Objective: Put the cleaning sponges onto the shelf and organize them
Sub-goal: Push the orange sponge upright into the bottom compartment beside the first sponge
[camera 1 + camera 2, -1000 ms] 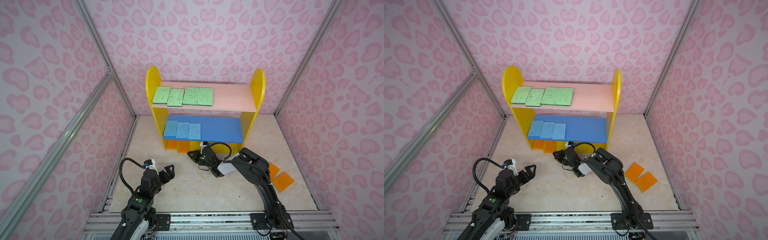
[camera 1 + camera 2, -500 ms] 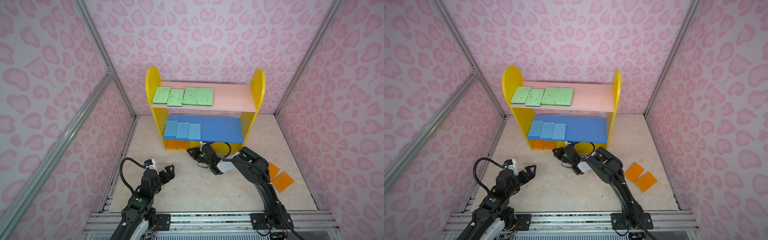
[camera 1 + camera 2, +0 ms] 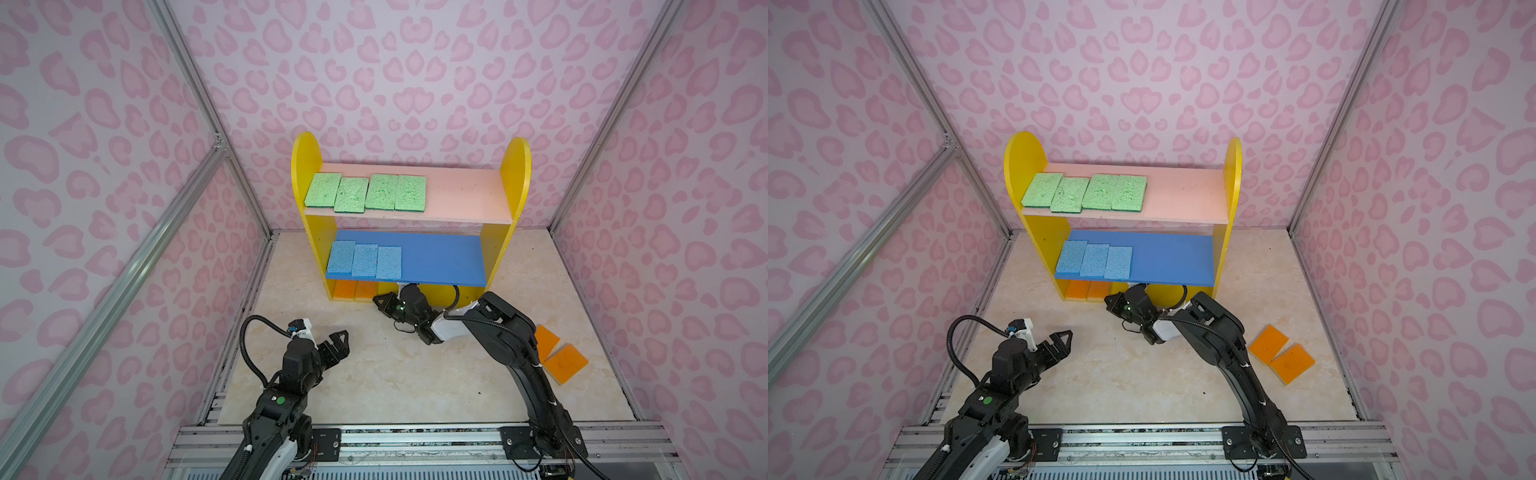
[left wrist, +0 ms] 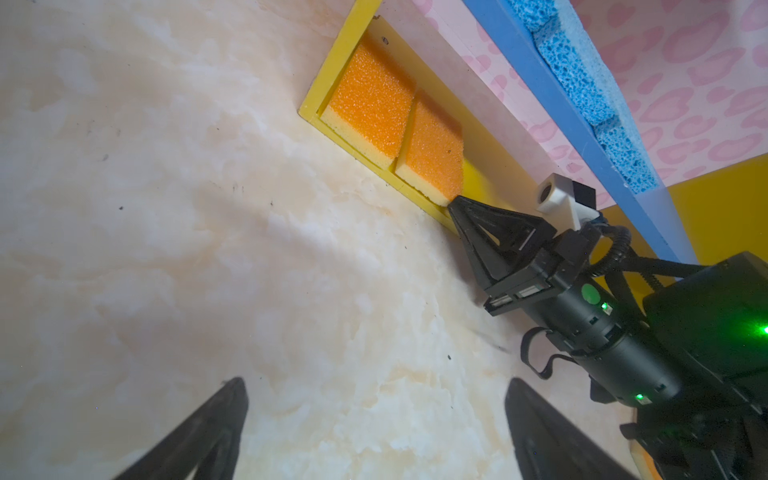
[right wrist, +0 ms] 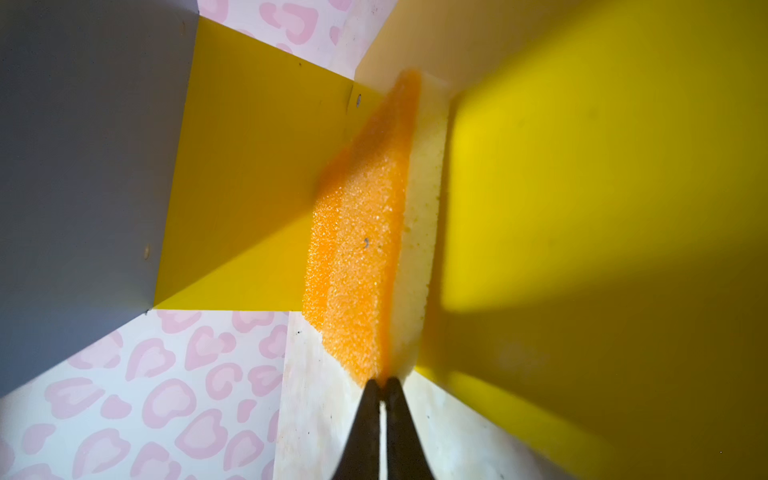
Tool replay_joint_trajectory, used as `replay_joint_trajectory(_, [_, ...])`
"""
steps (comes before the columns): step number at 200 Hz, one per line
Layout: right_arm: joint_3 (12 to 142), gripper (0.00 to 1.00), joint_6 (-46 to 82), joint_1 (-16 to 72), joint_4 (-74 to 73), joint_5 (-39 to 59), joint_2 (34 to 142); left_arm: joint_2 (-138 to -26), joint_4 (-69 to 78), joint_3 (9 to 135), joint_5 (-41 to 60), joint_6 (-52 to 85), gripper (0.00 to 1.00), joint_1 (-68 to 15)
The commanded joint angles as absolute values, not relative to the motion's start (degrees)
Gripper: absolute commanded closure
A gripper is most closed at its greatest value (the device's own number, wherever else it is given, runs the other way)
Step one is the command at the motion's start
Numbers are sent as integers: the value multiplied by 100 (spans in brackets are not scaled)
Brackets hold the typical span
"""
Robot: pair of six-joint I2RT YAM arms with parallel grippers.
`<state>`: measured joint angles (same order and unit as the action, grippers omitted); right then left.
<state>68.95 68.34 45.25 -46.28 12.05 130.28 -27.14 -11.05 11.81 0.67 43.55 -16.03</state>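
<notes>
"Two jaws on the right gripper [image 5: 380, 384]: condition?"

"Clenched tip to tip, nothing between them. The tips meet the near corner of an orange sponge [image 5: 357, 257] lying on the yellow base [image 5: 582, 208] of the shelf [image 3: 307, 166]. My judgement: a closed point serves as a pusher, to square the sponge against its neighbour rather than lift it."

"And the neighbour?"

"A second orange sponge [image 4: 370, 99] sits just left of it, tucked against the left side panel. Both lie flat, edges touching, at the left end of the base."

"Upper levels?"

"Three blue sponges [image 3: 365, 259] in a row at the left of the blue board [image 3: 440, 257]; four green sponges [image 3: 380, 192] likewise on the pink board [image 3: 465, 195]. Each colour has its own level and fills from the left, which I take as the sorting rule."

"Left gripper [image 3: 340, 337]?"

"Released, jaws spread wide, empty, poised over the table [image 3: 395, 374] at near left, well apart from the shelf. It appears parked clear of the other arm."

"Outstanding?"

"Two orange sponges [image 3: 565, 363] lie side by side on the table at the right, beside the right arm. Nine are shelved; these two are left to place. Risk noted: the blue board overhangs the base closely, leaving the wrist little room."
</notes>
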Motion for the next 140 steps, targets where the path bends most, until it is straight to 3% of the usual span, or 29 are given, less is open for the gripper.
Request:
replay_joint_trajectory(1, [6925, 91, 6673, 4502, -4553, 1227, 13088, -2723, -1122, 1213, 44, 4295, 3, -1603])
replay_joint_trajectory(58, [6990, 87, 6654, 4513, -4501, 1249, 13096, -2738, -1120, 1224, 44, 4318, 3, -1604])
replay_joint_trajectory(140, [6653, 50, 6333, 4616, -4225, 1077, 12746, -2677, -1178, 1324, 174, 4245, 3, -1599])
